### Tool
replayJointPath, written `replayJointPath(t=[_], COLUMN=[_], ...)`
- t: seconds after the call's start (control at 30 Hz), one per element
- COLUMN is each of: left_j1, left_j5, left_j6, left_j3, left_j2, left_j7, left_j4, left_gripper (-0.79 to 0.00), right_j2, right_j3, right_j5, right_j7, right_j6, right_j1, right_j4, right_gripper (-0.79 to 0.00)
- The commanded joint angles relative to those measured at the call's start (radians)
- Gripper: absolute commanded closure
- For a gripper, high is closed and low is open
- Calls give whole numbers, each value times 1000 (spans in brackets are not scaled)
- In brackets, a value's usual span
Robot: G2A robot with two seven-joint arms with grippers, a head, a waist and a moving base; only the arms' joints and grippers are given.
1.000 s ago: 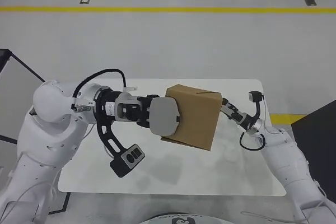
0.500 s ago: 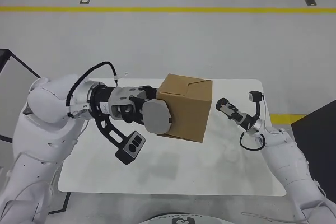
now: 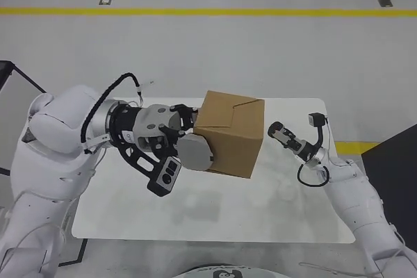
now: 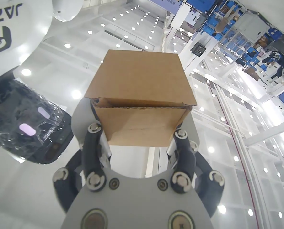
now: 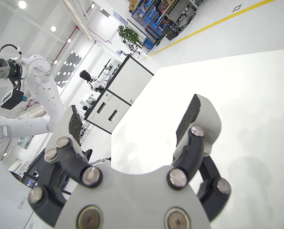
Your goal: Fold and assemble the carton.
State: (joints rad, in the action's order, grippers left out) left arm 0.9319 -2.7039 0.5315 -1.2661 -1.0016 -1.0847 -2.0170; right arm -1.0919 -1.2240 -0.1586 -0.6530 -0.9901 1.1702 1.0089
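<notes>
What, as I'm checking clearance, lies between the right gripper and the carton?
Nothing: the top view shows only bare table in the narrow gap between right gripper and carton.

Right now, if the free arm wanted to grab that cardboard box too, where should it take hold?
Probably the free end of the carton, coming from the robot's right. The left gripper clamps the opposite end, while the open right gripper faces that free side. The flat, parallel walls there suit a pinch.

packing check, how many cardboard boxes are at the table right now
1. The box is held over the table in the left hand; the right hand is open, apart from it. None seems hidden.
</notes>
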Motion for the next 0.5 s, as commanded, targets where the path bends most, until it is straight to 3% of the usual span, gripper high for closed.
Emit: replayJointPath(t=[0.0, 0.17, 0.37, 0.47], left_j1=[2, 17, 32, 41], left_j5=[17, 156, 325, 377], left_j6=[3, -54, -277, -340], left_j3=[0, 9, 6, 2], left_j2=[0, -2, 0, 0], left_j7=[6, 40, 83, 101], left_j4=[3, 14, 6, -4], left_gripper=[0, 0, 0, 0], right_j2=[0, 0, 0, 0], right_j3=[0, 0, 0, 0], right_j5=[0, 0, 0, 0], right_j7=[0, 0, 0, 0], right_j6=[0, 0, 0, 0], right_j1=[0, 0, 0, 0], right_j4=[0, 0, 0, 0], right_gripper=[-785, -785, -785, -785])
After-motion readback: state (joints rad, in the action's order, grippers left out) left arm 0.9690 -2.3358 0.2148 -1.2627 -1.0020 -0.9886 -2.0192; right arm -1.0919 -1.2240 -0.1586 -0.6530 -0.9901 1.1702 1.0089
